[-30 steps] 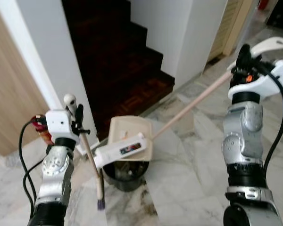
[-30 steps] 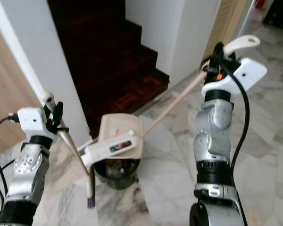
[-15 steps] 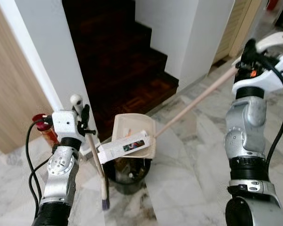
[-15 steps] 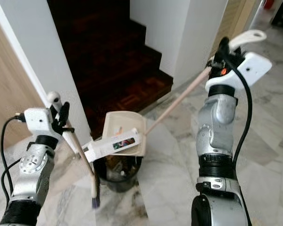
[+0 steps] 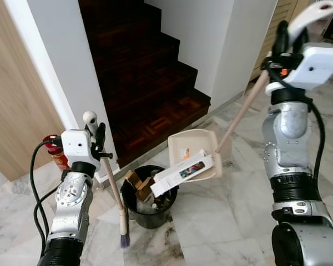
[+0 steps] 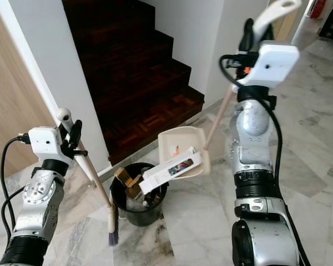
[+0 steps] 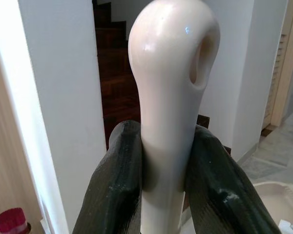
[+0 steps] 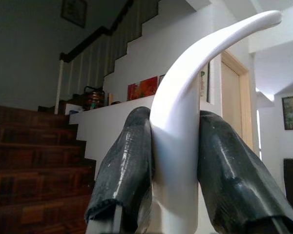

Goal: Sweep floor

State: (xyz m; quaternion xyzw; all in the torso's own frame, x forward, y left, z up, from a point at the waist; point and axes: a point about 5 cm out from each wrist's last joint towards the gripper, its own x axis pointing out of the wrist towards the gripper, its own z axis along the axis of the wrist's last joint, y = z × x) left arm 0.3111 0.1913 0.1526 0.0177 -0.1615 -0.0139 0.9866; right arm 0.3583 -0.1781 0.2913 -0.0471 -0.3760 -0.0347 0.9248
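My left gripper (image 5: 95, 134) is shut on the cream handle of a small broom (image 5: 114, 191), whose dark bristles (image 5: 124, 240) hang just above the marble floor beside a black bin (image 5: 149, 206). My right gripper (image 5: 288, 39) is raised high and shut on the white handle top of a long-handled dustpan (image 5: 195, 154). The beige pan is tilted over the bin's right rim, and a white box (image 5: 182, 172) on it juts over its lip toward the bin. In the left wrist view both fingers (image 7: 118, 185) press the broom handle (image 7: 172, 78); in the right wrist view the dustpan handle (image 8: 185, 122) sits between the fingers.
The bin holds cardboard scraps (image 5: 137, 184). Dark wooden stairs (image 5: 147, 72) rise behind it between white walls. A red-capped can (image 5: 56, 155) stands by the left wall and wooden panel (image 5: 14, 111). Marble floor (image 5: 222, 221) stretches to the right.
My right arm has lifted the dustpan handle higher and steeper, shifting the pan to the bin's right and uncovering it. The white box has slid with the pan. The broom stays put.
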